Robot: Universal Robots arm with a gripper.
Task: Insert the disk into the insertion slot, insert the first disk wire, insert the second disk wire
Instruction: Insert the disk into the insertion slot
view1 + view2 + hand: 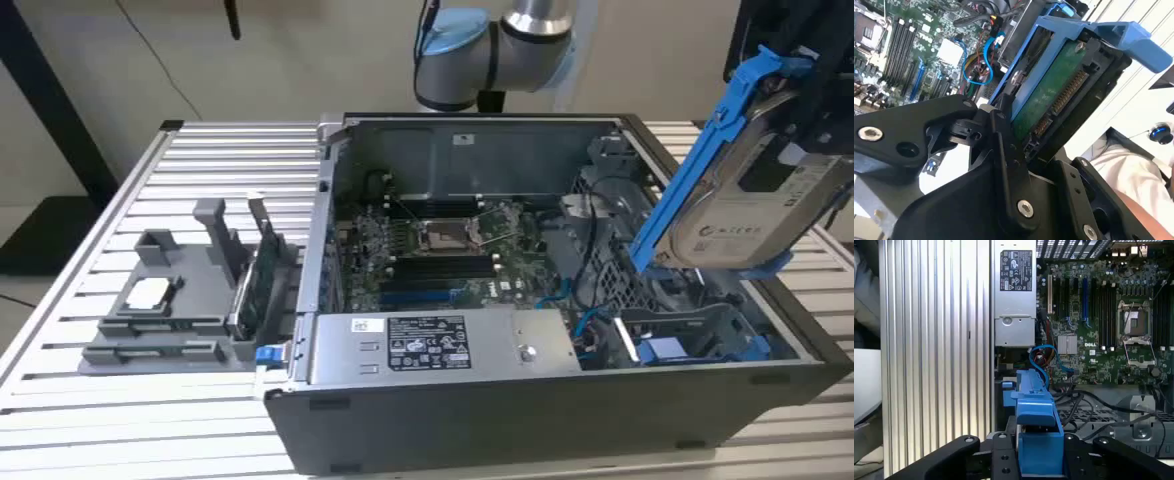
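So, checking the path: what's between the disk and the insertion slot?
Nothing but air, in the exterior view: the disk hangs tilted above the insertion slot, apart from it.

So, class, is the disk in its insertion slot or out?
Out. The gripper holds the disk tilted in the air above the case.

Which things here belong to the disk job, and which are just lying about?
Job:
disk, held tilted in the claw above the case
slot, the dark cage inside the case
blue wire, possibly a disk wire

Lying about:
power supply
motherboard
grey tray, beside the case at the exterior view's left
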